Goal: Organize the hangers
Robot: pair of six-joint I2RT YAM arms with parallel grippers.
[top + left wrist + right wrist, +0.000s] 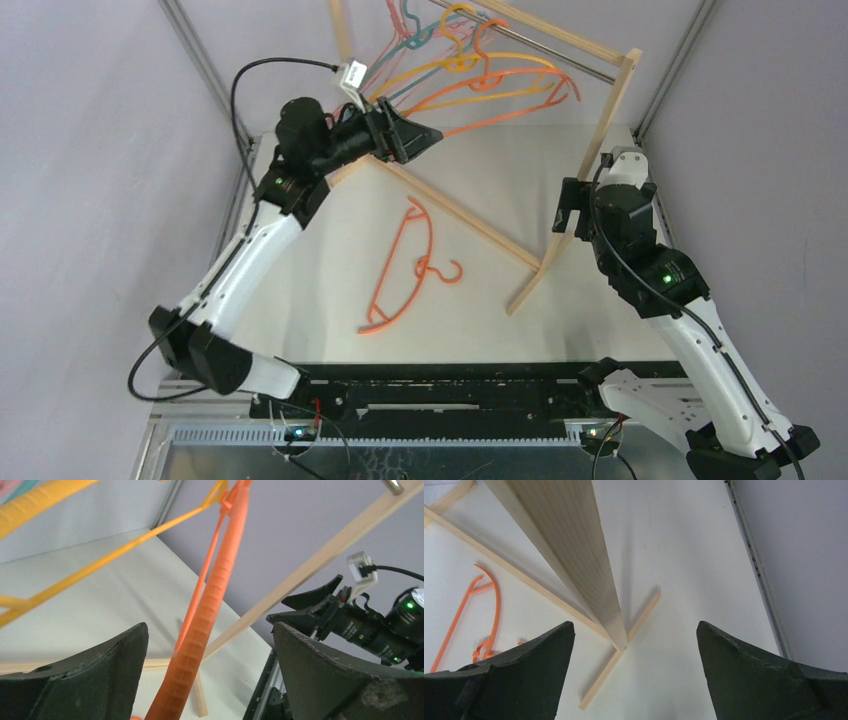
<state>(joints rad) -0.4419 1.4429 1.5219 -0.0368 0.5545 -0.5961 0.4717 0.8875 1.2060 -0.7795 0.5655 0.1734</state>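
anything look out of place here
One orange plastic hanger lies flat on the white table, hook toward the wooden rack's base, while the other hangers hang on the rack's metal rod. Nothing looks broken or spilled.

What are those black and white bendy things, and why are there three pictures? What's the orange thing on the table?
Those are two robot arms. One picture looks down from above; the other two come from small cameras on each arm's wrist. The orange thing lying on the table is a clothes hanger. More hangers hang on the wooden rack. The left gripper is open, with a hanging orange hanger passing between its fingers. The right gripper is open too, with the rack's wooden leg beyond its fingers. Neither gripper is squeezing anything.
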